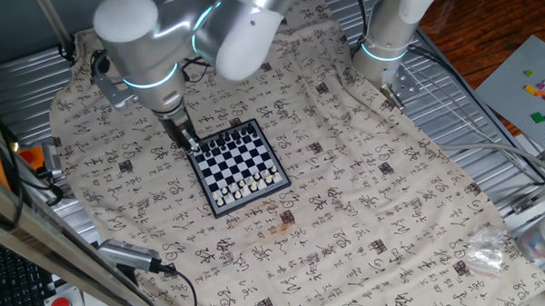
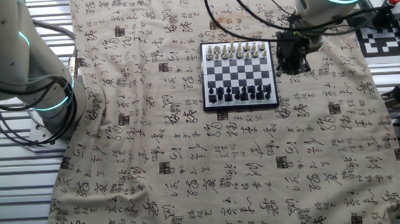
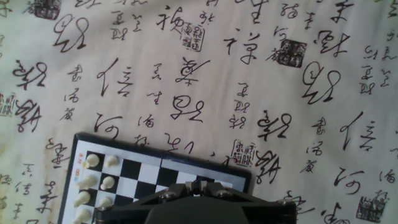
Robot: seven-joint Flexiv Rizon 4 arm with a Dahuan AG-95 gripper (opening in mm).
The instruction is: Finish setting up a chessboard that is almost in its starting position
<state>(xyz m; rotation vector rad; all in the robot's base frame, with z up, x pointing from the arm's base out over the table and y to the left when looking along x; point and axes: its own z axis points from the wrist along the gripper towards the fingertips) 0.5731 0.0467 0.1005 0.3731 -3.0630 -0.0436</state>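
The chessboard [image 2: 240, 76] lay flat on a cream cloth [image 2: 189, 167] printed with dark characters, which covered the bench [image 1: 492, 124]; it sat toward the far middle of the cloth in the other fixed view; white pieces [image 2: 236, 51] lined its far edge and dark pieces [image 2: 241, 93] its near edge; the pincer [image 2: 288, 58] hung just beside the board's right frame, low over the cloth; in one fixed view the pincer [image 1: 188, 137] stood at the board's far left corner; in the hand view its dark tips [image 3: 198, 190] met at a point over the board's frame, so the fingers looked pressed together with nothing visible between them; white pieces [image 3: 93, 180] showed at the left.
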